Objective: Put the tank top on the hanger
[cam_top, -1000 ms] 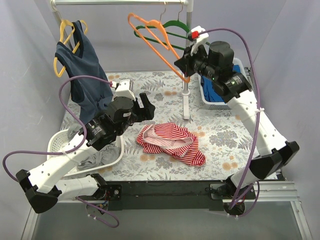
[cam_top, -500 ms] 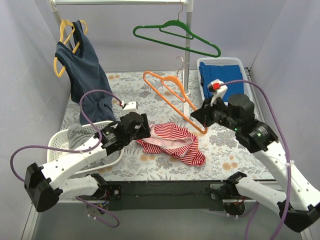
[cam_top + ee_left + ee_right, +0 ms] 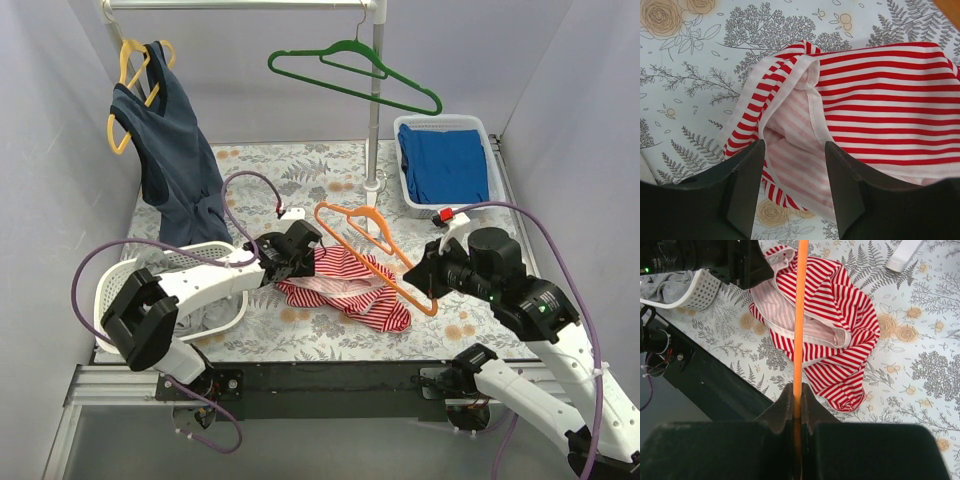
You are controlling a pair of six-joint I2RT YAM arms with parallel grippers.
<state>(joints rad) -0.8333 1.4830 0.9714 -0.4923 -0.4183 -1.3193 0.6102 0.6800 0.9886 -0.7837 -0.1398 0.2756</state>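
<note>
Closer, left hand (image 3: 795,150) spread over tank top (image 3: 880,100) — right hand (image 3: 797,395) tight on hanger (image 3: 800,315).

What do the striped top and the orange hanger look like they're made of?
The tank top looks like soft, matte knit fabric, likely cotton jersey: it crumples into folds and has pale edge trim. The hanger looks like thin, smooth plastic, evenly orange throughout, though coated wire cannot be ruled out.

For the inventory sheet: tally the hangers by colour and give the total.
Orange hanger: 1
Green hanger: 1
Yellow hanger: 1
Total: 3
</note>
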